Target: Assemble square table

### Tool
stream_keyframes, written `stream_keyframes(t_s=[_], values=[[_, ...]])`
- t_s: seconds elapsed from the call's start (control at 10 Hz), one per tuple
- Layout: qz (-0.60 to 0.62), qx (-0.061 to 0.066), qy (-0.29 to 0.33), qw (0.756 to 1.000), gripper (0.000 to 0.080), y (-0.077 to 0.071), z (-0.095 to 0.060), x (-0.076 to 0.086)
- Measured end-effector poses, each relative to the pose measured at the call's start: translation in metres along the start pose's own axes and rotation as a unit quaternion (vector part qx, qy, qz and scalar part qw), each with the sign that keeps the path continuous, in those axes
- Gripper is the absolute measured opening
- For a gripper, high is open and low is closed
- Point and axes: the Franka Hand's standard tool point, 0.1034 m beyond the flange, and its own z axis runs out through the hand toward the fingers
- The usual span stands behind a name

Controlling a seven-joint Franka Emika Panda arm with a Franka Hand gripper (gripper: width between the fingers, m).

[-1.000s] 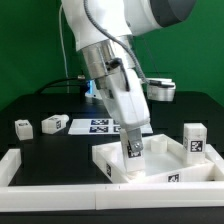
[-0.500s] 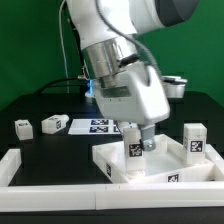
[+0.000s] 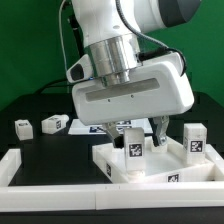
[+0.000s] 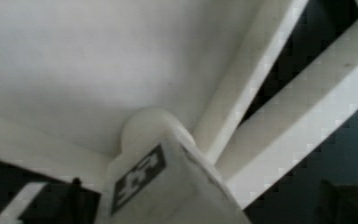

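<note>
The square table's white top lies at the front, on the exterior view's right. One tagged white leg stands upright in its near corner. My gripper hangs right over that leg, open, a finger on either side and a dark gap to each. The wrist view looks down the leg onto the top's flat face, with the gripper straddling it. Another leg stands at the top's far side on the right. Two more legs lie on the black table at the left.
White border rails run along the front and left edge. The marker board lies flat behind the table top. My broad wrist body hides the middle of the scene.
My wrist has turned around the upright leg and the jaws have spread apart, letting go of it. The leg stays standing in the table top.
</note>
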Motion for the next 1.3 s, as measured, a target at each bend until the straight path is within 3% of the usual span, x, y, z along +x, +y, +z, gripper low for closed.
stream_keyframes(t_s=[0.1,0.2,0.5,0.6,0.7,0.8,1.0,1.3], values=[[-0.094,-0.013,0.004,0.996,0.0649,0.0004,-0.0024,0.0023],[-0.159,-0.016,0.004,0.987,0.0649,0.0040,-0.0029,0.0044],[-0.151,-0.015,0.003,0.988,0.0622,0.0030,-0.0018,0.0031],[-0.137,-0.014,0.003,0.990,0.0446,0.0026,-0.0015,0.0028],[-0.082,-0.012,0.004,0.997,0.0295,0.0038,-0.0014,0.0029],[-0.069,-0.012,0.004,0.998,0.0295,0.0033,-0.0010,0.0025],[0.075,0.001,0.003,0.997,0.0295,-0.0004,0.0015,0.0032],[0.274,0.012,-0.008,0.962,0.0295,-0.0002,0.0015,0.0031]])
